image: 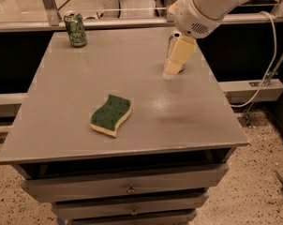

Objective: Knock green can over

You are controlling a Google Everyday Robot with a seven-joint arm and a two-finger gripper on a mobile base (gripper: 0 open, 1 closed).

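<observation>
The green can [75, 29] stands upright at the far left corner of the grey table [76, 83]; it is green all over with a silver top. My gripper [175, 61], cream-coloured on a white arm [209, 3], hangs over the far right part of the table, pointing down. It is far to the right of the green can and not touching it. It holds nothing that I can see.
A mostly white can [170, 45] stands just behind the gripper, largely hidden by it. A green and yellow sponge [111, 115] lies near the table's middle front. Drawers [127, 187] sit under the table. A cable [271, 64] hangs at right. A rail runs behind.
</observation>
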